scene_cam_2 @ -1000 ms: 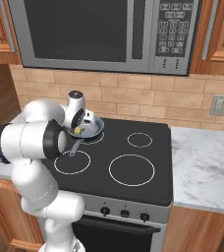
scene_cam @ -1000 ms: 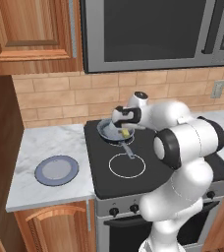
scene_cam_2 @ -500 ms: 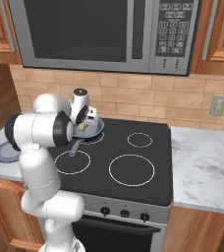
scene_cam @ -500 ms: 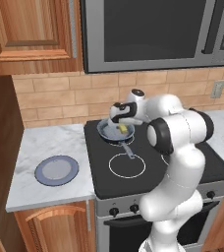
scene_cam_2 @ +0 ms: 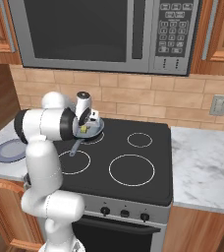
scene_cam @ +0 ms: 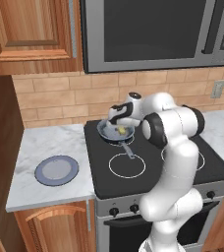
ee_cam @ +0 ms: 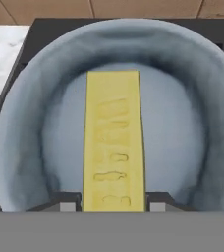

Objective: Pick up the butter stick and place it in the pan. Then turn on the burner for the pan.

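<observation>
Butter stick [ee_cam: 114, 142] gripped between closed fingers [ee_cam: 67, 203] at lower centre of hand view, hanging inside the pan [ee_cam: 30, 128], contact with its floor not discernible. Advised: lower until resting flat mid-bowl, then release, avoiding the rim. Pan [scene_cam: 117, 132] at centre frame on rear-left burner [scene_cam_2: 95, 139]; holding butter alone.

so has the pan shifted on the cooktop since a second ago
No. The pan sits on the same rear left burner ring, its handle pointing toward the front left ring.
</observation>
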